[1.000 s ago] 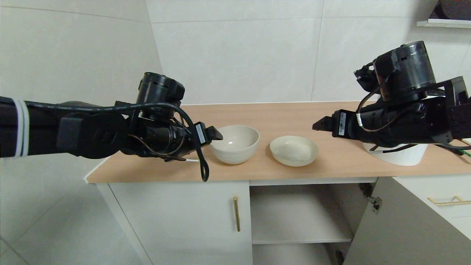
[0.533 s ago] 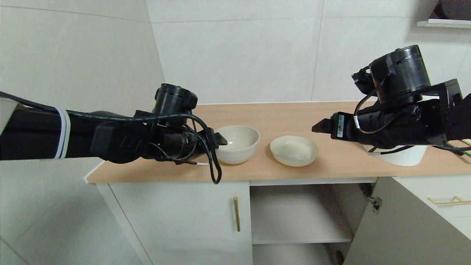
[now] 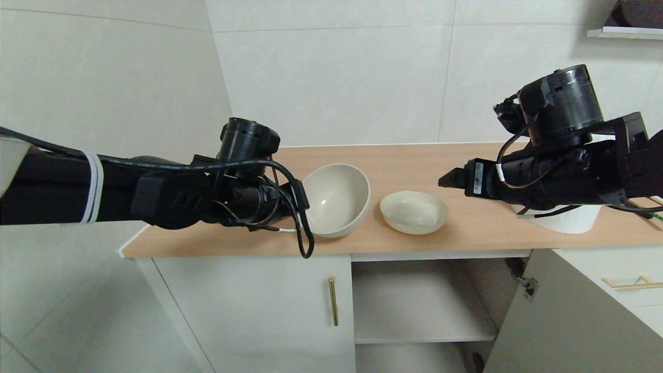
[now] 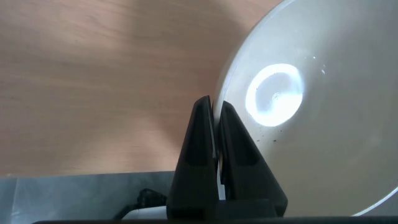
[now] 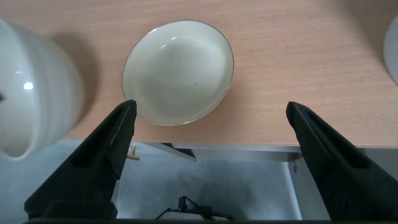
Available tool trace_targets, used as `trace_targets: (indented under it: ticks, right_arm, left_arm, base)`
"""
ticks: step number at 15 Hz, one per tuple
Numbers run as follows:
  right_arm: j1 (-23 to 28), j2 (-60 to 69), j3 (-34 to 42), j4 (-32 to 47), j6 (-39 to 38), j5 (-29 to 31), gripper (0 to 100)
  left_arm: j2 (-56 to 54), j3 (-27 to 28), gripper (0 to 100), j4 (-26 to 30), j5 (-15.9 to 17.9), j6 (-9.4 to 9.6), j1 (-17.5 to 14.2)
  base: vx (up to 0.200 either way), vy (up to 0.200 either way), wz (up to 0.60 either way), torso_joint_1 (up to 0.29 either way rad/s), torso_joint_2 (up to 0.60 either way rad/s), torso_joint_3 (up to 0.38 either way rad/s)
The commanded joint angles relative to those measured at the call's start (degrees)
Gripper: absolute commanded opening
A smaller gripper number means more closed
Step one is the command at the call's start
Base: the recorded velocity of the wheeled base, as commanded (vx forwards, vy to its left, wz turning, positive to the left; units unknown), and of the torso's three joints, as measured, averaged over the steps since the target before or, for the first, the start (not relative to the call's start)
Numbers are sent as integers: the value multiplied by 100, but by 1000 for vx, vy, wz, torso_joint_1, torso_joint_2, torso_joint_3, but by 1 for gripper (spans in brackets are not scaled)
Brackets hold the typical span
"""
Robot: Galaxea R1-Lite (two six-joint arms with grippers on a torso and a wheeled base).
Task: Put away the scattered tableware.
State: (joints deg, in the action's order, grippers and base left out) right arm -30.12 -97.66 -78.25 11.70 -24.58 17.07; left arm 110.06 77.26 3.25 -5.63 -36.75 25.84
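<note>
The left arm is stretched level over the counter (image 3: 404, 160), and the left gripper (image 3: 302, 199) is pinched on the rim of the large bowl (image 3: 339, 199), which is held steeply tilted near the front edge. The right gripper (image 3: 446, 180) is held above the counter with fingers spread wide, the small dish (image 3: 413, 211) lying flat just beside the bowl. A white container (image 3: 562, 221) is stood under the right arm, and below, the cabinet (image 3: 414, 305) is open, its door (image 3: 570, 316) swung out.
</note>
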Motion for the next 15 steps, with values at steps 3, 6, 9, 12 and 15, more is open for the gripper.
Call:
trace_targets:
  ticks: [3, 6, 9, 12, 15]
  right_arm:
    - [15, -350, -6, 7, 23, 130, 100]
    - [191, -1001, -164, -54, 14, 570, 100]
    - [358, -1598, -349, -318, 14, 992, 100]
    - [472, -1827, -410, -555, 14, 1009, 100]
    - [499, -1818, -410, -564, 14, 1009, 100]
  left_arm:
    - [-547, -405, 0, 8, 53, 116, 131]
    - [-802, -590, 0, 0, 194, 300, 149]
    - [-819, -590, 0, 8, 203, 300, 149]
    - [-810, -590, 0, 8, 203, 300, 149]
    - [-810, -590, 0, 8, 203, 300, 149]
  base:
    - [0, 0, 0, 0, 0, 0]
    - [0, 0, 0, 0, 0, 0]
    - [0, 0, 0, 0, 0, 0]
    - [0, 0, 0, 0, 0, 0]
    - [0, 0, 0, 0, 0, 0]
